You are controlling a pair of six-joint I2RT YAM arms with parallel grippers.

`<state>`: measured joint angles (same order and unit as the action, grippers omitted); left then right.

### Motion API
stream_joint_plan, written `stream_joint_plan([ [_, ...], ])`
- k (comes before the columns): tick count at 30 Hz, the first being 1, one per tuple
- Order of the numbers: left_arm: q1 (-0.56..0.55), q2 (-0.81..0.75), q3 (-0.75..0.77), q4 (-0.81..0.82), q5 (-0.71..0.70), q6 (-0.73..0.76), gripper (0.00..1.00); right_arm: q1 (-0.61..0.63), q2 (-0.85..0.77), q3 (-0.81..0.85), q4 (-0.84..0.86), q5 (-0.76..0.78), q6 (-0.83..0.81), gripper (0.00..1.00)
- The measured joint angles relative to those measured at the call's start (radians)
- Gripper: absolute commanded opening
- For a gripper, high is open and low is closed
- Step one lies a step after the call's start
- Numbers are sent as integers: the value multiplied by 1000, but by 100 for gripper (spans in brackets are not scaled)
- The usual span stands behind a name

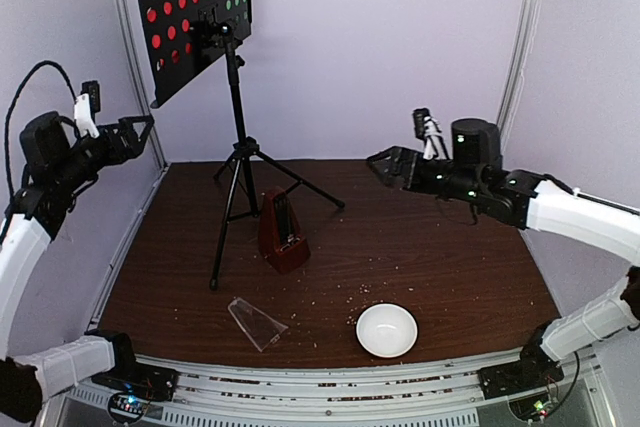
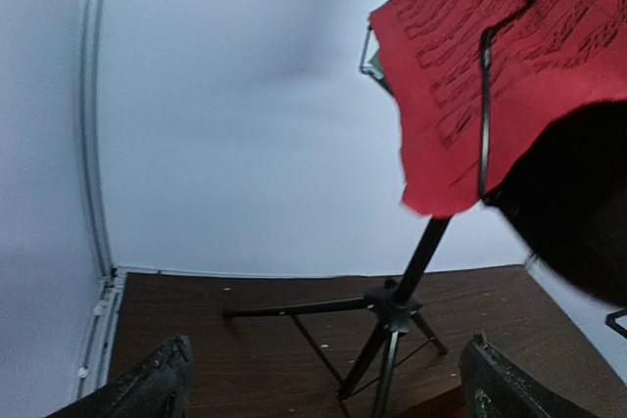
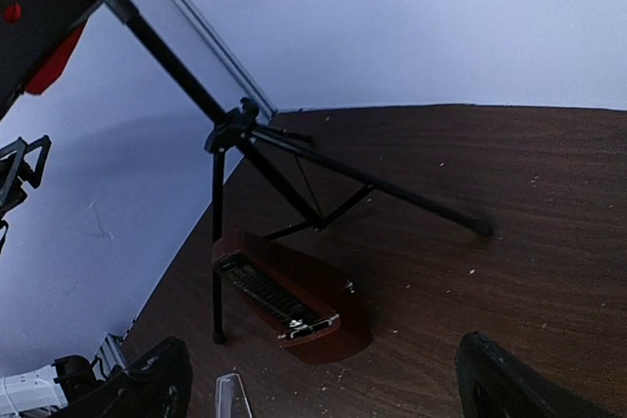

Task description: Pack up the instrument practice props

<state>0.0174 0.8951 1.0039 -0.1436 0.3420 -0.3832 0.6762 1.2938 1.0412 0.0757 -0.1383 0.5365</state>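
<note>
The black perforated music stand [image 1: 236,97] stands on its tripod at the back left of the table, also in the left wrist view [image 2: 392,315]. Red music sheets [image 2: 509,66] and a green edge [image 2: 371,64] rest on its desk. The red-brown metronome [image 1: 283,232] stands upright by the tripod legs, uncovered [image 3: 294,296]. Its clear cover [image 1: 257,323] lies flat nearer the front. My left gripper [image 1: 143,132] hovers open, high at the left, level with the desk's lower edge. My right gripper [image 1: 385,167] hangs open above the table's right, facing the metronome, nothing between its fingers.
A white bowl [image 1: 387,330] sits near the front edge, right of the clear cover. Pale crumbs are scattered over the brown table [image 1: 450,267]. White walls and metal frame posts [image 1: 520,47] close in the back and sides. The tripod legs [image 3: 392,193] spread across the back left.
</note>
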Motion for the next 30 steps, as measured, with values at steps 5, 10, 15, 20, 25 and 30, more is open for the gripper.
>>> stream_joint_plan([
  [5, 20, -111, -134, -46, -186, 102, 98, 177, 229, 179, -45, 49, -39, 96],
  [10, 25, -148, -195, -67, -299, 158, 98, 269, 456, 391, -100, 110, -102, 96],
  [15, 25, -141, -197, -65, -300, 177, 98, 319, 638, 580, -171, 193, -179, 99],
  [20, 25, -121, -197, -67, -308, 184, 98, 335, 815, 789, -257, 270, -234, 98],
  [25, 25, -123, -197, -68, -309, 184, 98, 335, 937, 941, -327, 322, -279, 86],
  [30, 25, -115, -197, -67, -301, 184, 98, 333, 969, 951, -347, 326, -309, 68],
])
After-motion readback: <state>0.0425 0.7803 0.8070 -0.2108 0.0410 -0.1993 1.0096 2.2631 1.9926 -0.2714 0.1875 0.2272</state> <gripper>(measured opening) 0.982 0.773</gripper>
